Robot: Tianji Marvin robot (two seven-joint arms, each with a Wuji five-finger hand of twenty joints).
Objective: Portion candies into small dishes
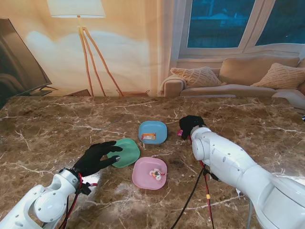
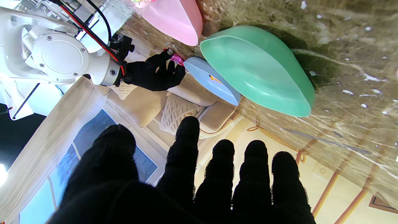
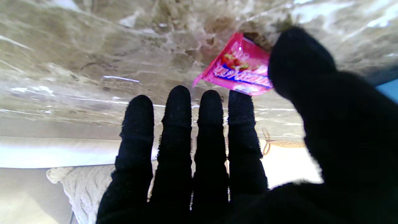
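Three small dishes sit mid-table: a blue dish (image 1: 159, 128) holding an orange-wrapped candy (image 1: 149, 137), a green dish (image 1: 127, 155) with nothing visible in it, and a pink dish (image 1: 143, 175) holding a candy (image 1: 156, 174). My left hand (image 1: 97, 158) is open, its fingertips over the green dish's near-left rim. To the right of the blue dish, my right hand (image 1: 190, 125) is open over a pink-wrapped candy (image 3: 239, 68) lying on the marble. Its thumb tip touches the wrapper's edge, and the other fingers (image 3: 183, 130) lie straight beside it. The left wrist view shows the green dish (image 2: 258, 68) beyond my left hand (image 2: 199, 180).
The marble table (image 1: 57, 124) spreads wide on all sides of the dishes. Black and red cables (image 1: 202, 188) hang from my right arm near the pink dish. A sofa and a floor lamp stand beyond the far edge.
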